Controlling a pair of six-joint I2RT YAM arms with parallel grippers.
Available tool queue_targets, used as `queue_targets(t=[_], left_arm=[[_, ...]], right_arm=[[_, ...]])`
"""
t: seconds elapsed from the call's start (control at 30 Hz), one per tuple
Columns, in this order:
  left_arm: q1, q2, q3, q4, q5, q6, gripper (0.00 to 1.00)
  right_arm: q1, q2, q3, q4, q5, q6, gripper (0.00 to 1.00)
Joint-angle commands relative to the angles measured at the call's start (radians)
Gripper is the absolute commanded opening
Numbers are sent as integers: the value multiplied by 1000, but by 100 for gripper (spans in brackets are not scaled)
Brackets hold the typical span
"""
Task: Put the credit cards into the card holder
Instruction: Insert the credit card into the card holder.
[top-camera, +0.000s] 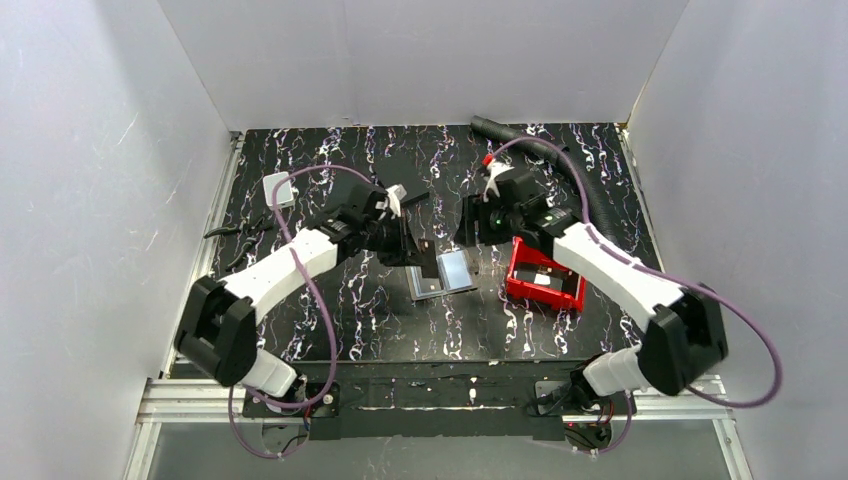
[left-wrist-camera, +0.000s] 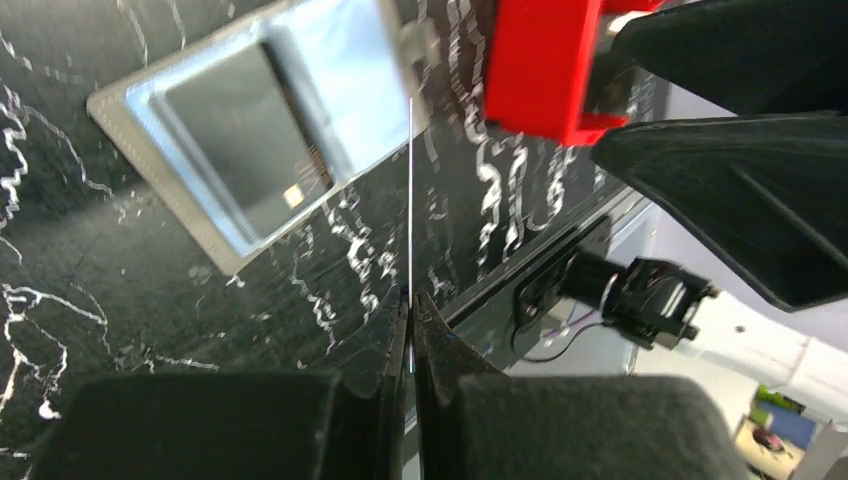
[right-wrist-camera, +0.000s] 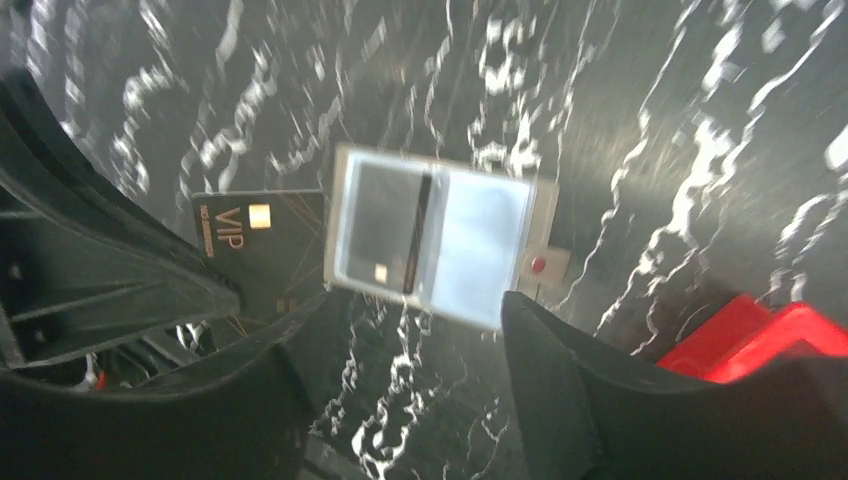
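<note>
1. While the card holder (top-camera: 443, 272) lies opened flat on the table (top-camera: 300, 160) between the two arms, the left gripper (left-wrist-camera: 410, 300) has its fingers pressed together on a credit card (left-wrist-camera: 410, 200), which shows edge-on as a thin line in the left wrist view.
2. In the right wrist view this card shows its face, marked VIP, just beside the holder's short edge. Whether the two touch cannot be told.
3. That edge belongs to the half whose pocket holds a second card (right-wrist-camera: 385, 220). The other half looks empty and glossy.
4. The held card's long axis runs roughly across the open holder's long axis, so a long edge faces the pocket. The coming move probably turns on tilting that edge down and sliding it along this line.
5. The right gripper (right-wrist-camera: 405, 310) hangs above the holder's other side with its fingers spread and nothing between them. The red tray (top-camera: 515, 290) is just beside it.
6. The left arm is the nearer one to the pocket.
</note>
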Motion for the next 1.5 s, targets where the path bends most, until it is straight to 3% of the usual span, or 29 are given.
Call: queue_targets(t=[0.0,0.3,0.8,1.1,1.47], left_arm=[[-2,133,50,-106,107,65,0],[-1,303,108,-82,187,59,0],[-1,387,153,-116,162,57,0],[-1,427,149,-92,154,29,0],[-1,441,118,-34,128,-23,0]], right_arm=[[-12,83,-20,-46,-167,-77,65],[-23,280,-36,-47,-197,-112,44],[-33,380,-64,34,-65,-122,38],[-54,417,-105,102,-113,-112,23],[-54,440,-123,134,-137,-112,19]])
